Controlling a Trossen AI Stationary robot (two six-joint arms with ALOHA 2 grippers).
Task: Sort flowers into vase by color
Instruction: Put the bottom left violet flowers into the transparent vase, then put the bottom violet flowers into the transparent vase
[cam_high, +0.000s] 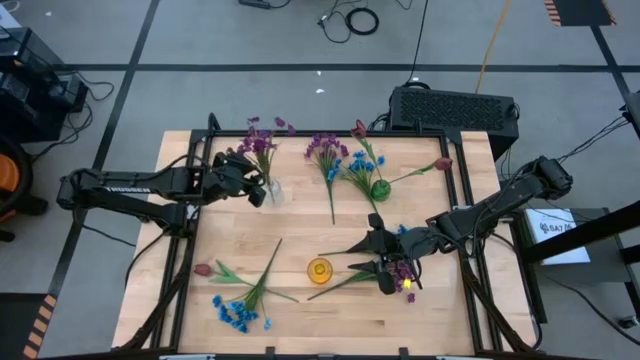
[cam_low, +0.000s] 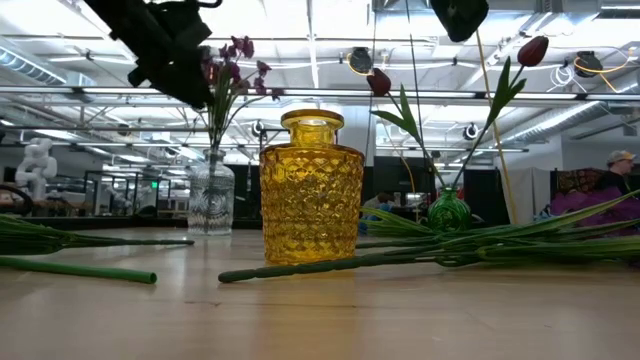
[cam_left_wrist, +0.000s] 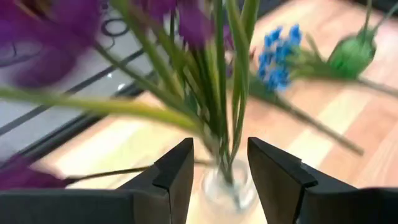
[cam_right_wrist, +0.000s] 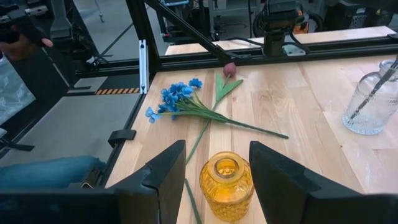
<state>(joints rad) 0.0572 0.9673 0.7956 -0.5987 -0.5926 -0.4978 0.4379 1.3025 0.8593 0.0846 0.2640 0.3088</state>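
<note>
While the left gripper (cam_high: 258, 190) sits over the clear glass vase (cam_high: 274, 188) at the upper left of the table (cam_high: 300, 310) in the high view, its fingers (cam_left_wrist: 177, 171) stand apart on either side of the green stems, and nothing in the left wrist view shows them pinching any stem. Purple flowers (cam_high: 262, 135) stand in that clear vase, their blossoms reaching toward the table's far edge. The right gripper (cam_high: 383, 262) lies at lower centre-right of the high view, beside the yellow vase (cam_high: 319, 268); in the right wrist view its fingers (cam_right_wrist: 165, 171) are spread with the yellow vase (cam_right_wrist: 226, 186) seen between them, not touching it. A purple sprig (cam_high: 404, 272) lies just by that gripper, though I cannot tell whether it is gripped. Near upper centre a green vase (cam_high: 380, 189) holds two dark red tulips (cam_high: 358, 129), with a purple bunch (cam_high: 325, 150) and a blue bunch (cam_high: 359, 165) lying flat beside it. At lower left of the high view lie a blue sprig (cam_high: 233, 314) and a red tulip (cam_high: 204, 269), their stems crossing.
</note>
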